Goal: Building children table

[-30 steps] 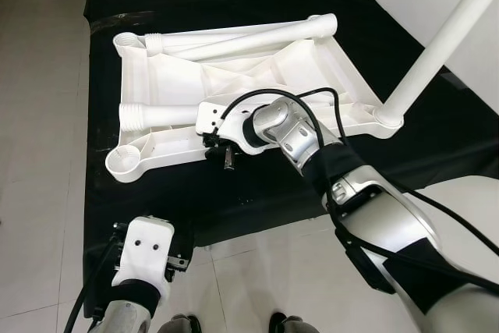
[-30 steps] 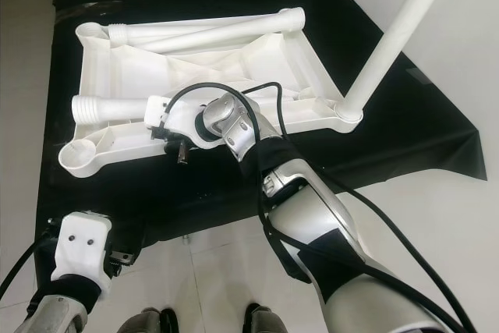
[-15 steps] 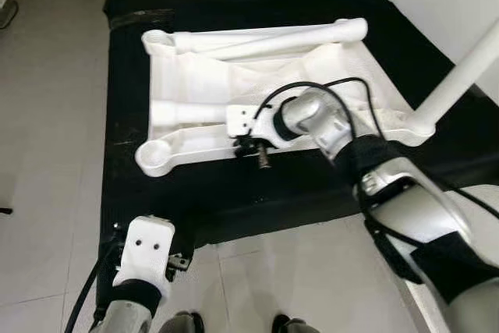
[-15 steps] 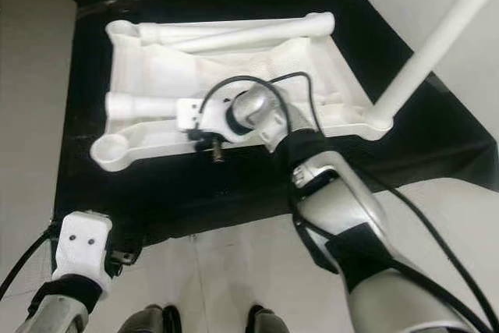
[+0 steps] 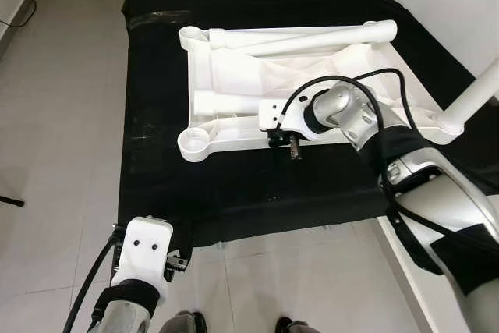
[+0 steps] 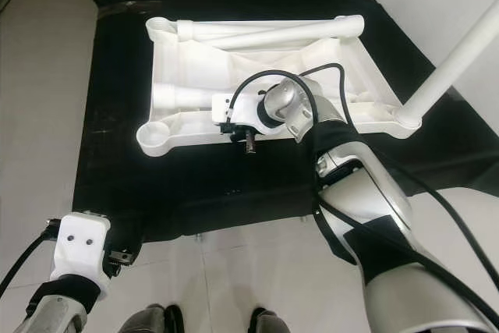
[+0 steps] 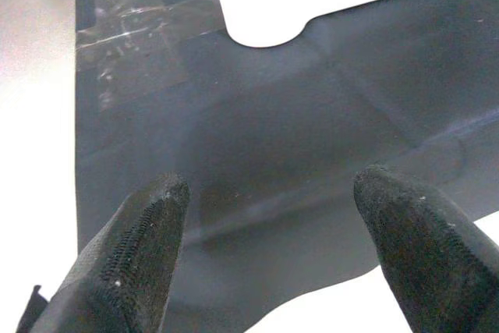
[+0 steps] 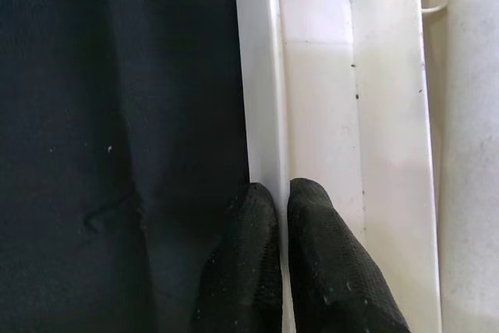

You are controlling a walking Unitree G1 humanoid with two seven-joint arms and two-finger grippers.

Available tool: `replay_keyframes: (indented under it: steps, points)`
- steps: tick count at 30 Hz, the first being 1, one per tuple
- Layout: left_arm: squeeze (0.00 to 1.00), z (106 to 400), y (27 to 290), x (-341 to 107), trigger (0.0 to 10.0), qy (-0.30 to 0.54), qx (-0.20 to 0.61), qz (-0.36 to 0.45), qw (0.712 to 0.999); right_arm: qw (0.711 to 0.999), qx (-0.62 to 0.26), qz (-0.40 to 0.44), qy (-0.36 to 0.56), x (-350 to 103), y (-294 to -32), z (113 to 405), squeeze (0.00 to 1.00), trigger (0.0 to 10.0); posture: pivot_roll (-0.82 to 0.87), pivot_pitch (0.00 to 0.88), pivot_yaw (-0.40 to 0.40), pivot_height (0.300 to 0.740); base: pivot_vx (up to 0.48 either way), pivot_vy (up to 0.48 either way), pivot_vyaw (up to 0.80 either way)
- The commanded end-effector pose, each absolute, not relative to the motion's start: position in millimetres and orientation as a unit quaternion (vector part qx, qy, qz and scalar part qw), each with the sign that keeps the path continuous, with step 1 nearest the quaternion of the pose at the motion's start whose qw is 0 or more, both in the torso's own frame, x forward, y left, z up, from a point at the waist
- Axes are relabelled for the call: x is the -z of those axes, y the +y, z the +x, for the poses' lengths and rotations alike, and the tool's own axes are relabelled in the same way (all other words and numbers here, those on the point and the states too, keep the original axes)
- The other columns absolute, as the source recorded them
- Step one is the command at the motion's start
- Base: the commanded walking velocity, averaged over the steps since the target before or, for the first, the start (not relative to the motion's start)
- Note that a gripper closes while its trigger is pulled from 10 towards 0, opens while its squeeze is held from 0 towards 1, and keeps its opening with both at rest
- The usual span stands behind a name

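Right wrist view: right pincer (image 8: 281, 193) pinches the upturned tabletop (image 5: 234, 87) rim, lengthwise top-bottom.

An upturned white plastic children's table top (image 6: 195, 76) lies on a black cloth (image 6: 117, 154) spread over a raised table, with two loose white plastic tube legs (image 6: 265, 33) resting along its far rim and a third white tube leg (image 6: 448, 64) standing up from its right near corner. The silver right arm reaches in from the right, and the right gripper (image 6: 231, 126) sits at the table top's near rim, close to the empty round leg socket (image 6: 154, 137) at the left near corner. The left gripper (image 6: 117, 255), under its white wrist housing, hangs at the near edge of the black cloth, well apart from the table top.
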State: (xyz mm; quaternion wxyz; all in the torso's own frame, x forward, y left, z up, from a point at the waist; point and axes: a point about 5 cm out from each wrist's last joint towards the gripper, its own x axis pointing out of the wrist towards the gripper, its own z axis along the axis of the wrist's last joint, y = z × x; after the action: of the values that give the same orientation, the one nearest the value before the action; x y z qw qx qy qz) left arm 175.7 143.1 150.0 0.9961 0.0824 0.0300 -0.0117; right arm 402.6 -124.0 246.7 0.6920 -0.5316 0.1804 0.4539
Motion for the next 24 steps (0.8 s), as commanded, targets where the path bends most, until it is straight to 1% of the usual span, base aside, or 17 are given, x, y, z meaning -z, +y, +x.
replay_keyframes:
  steps: [1, 4, 5, 6, 7, 8, 12, 13, 15, 17, 19, 22, 23, 24]
  points:
    - [0.0, 173.1, 144.5, -146.8, 10.0, 0.044, 0.011, 0.088, 0.995, 0.699, -0.405, -0.555, 0.198, -255.2, -148.5, 406.2, 0.0, 0.0, 0.07, 0.236, -0.072, 0.74, 0.0, 0.0, 0.0]
    - [0.0, 173.2, 145.1, -146.9, 10.0, 0.044, 0.01, 0.088, 0.995, 0.689, -0.395, -0.571, 0.21, -255.5, -157.4, 406.1, 0.0, 0.1, 0.07, 0.236, -0.071, 0.74, 0.0, 0.0, 0.0]
    - [0.0, 173.4, 145.4, -146.9, 10.0, 0.044, 0.01, 0.088, 0.995, 0.676, -0.401, -0.579, 0.219, -254.8, -162.1, 404.5, 0.0, 4.4, 0.07, 0.233, -0.07, 0.74, 0.0, 0.0, 0.0]
    - [0.0, 173.5, 145.5, -146.9, 10.0, 0.044, 0.01, 0.088, 0.995, 0.666, -0.405, -0.585, 0.225, -254.3, -165.3, 403.4, 0.0, 4.4, 0.07, 0.233, -0.07, 0.74, 0.0, 0.0, 0.0]
    - [0.0, 173.5, 145.5, -146.9, 10.0, 0.044, 0.01, 0.088, 0.995, 0.666, -0.405, -0.585, 0.225, -254.3, -165.3, 403.4, 0.0, 4.4, 0.07, 0.233, -0.07, 0.74, 0.0, 0.0, 0.0]
    - [0.0, 173.7, 145.8, -146.9, 10.0, 0.044, 0.01, 0.089, 0.995, 0.644, -0.434, -0.585, 0.232, -253.0, -168.6, 399.1, 0.0, 10.0, 0.07, 0.233, -0.069, 0.74, 0.0, 0.0, 0.0]
    - [0.0, 173.8, 145.9, -146.8, 10.0, 0.044, 0.01, 0.089, 0.995, 0.641, -0.447, -0.581, 0.229, -253.2, -167.9, 397.8, 0.0, 10.0, 0.07, 0.23, -0.066, 0.74, 0.0, 0.0, 0.0]
    - [0.0, 174.5, 146.1, -146.6, 10.0, 0.044, 0.012, 0.089, 0.995, 0.623, -0.497, -0.564, 0.215, -252.9, -162.9, 391.4, 1.0, 10.0, 0.07, 0.227, -0.063, 0.74, 0.0, 0.0, 0.0]
    - [0.0, 175.1, 146.1, -146.3, 10.0, 0.044, 0.013, 0.089, 0.995, 0.613, -0.529, -0.55, 0.204, -253.6, -159.1, 387.4, 1.0, 10.0, 0.07, 0.223, -0.063, 0.74, 0.0, 0.0, 0.0]
    - [0.0, 175.3, 146.1, -146.2, 10.0, 0.044, 0.013, 0.089, 0.995, 0.613, -0.537, -0.543, 0.2, -254.1, -157.5, 386.6, 1.0, 10.0, 0.07, 0.223, -0.063, 0.74, 0.0, 0.0, 0.0]
    - [0.0, 176.3, 145.9, -146.1, 10.0, 0.043, 0.016, 0.089, 0.995, 0.635, -0.566, -0.502, 0.155, -264.8, -146.4, 384.7, 1.0, 10.0, 0.07, 0.216, -0.062, 0.74, 0.0, 0.0, 0.0]
    - [0.0, 176.7, 145.8, -146.2, 10.0, 0.042, 0.018, 0.089, 0.995, 0.643, -0.575, -0.486, 0.14, -269.1, -143.0, 384.1, 1.0, 10.0, 0.07, 0.216, -0.062, 0.74, 0.0, 0.0, 0.0]
    - [0.0, 179.9, 148.0, -150.0, 10.0, 0.029, 0.021, 0.09, 0.995, 0.679, -0.609, -0.405, 0.066, -291.4, -132.6, 380.3, 1.0, 10.0, 0.07, 0.206, -0.061, 0.74, 0.0, 0.0, 0.0]
    - [0.0, 181.5, 149.4, -151.7, 10.0, 0.023, 0.022, 0.093, 0.995, 0.689, -0.619, -0.374, 0.04, -299.3, -130.2, 378.7, 1.0, 10.0, 0.07, 0.201, -0.06, 0.74, 0.0, 0.0, 0.0]
